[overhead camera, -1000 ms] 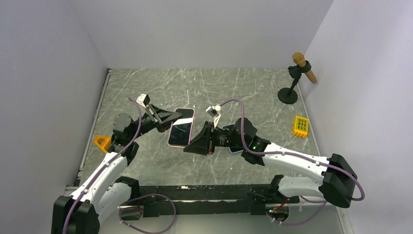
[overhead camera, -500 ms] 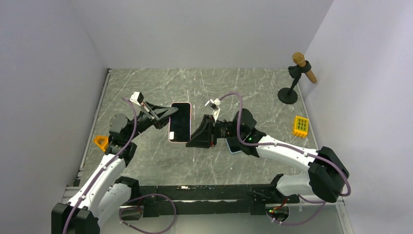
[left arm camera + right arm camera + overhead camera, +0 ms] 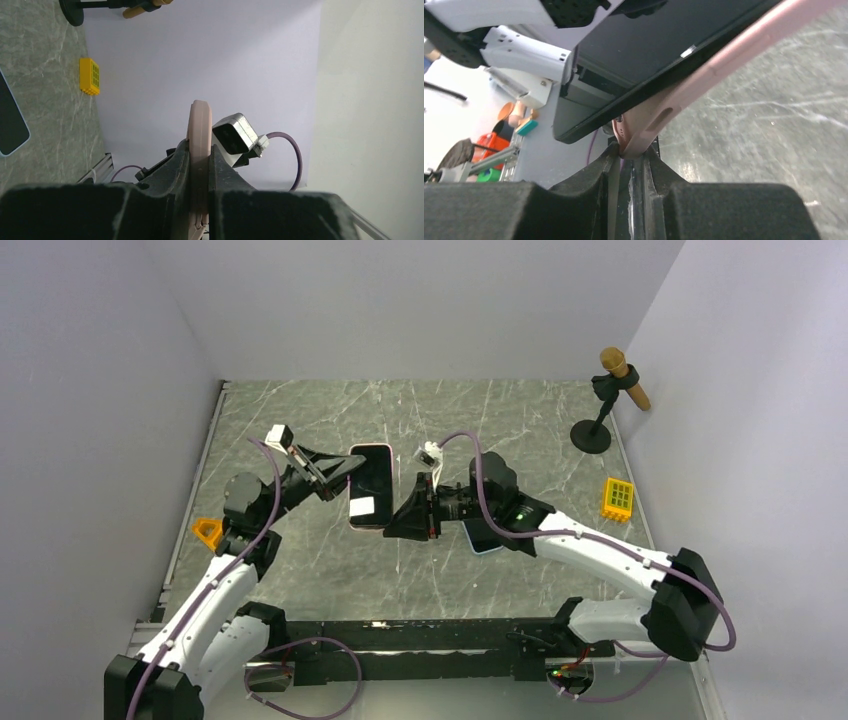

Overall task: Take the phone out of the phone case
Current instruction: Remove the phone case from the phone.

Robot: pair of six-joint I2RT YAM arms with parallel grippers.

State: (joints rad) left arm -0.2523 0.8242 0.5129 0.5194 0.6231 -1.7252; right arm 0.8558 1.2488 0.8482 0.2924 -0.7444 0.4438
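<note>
A phone (image 3: 368, 480) with a dark screen sits in a pink phone case (image 3: 386, 490) and is held up above the table between both arms. My left gripper (image 3: 343, 469) is shut on the case's upper left edge; the left wrist view shows the pink case (image 3: 199, 135) edge-on between my fingers (image 3: 172, 167). My right gripper (image 3: 393, 526) is shut on the case's lower right corner. In the right wrist view the pink corner (image 3: 636, 135) sits in the jaws and the black phone (image 3: 649, 55) stands slightly away from the case there.
A second dark phone (image 3: 481, 538) lies flat on the marble table (image 3: 300, 570), partly under my right arm. A yellow block (image 3: 619, 498) and a microphone stand (image 3: 600, 415) are at the far right. An orange piece (image 3: 208, 532) lies at the left edge.
The cased phone has been raised and turned more upright, drifting slightly left. My right gripper has stayed closed on its lower corner. The left gripper keeps its hold.
</note>
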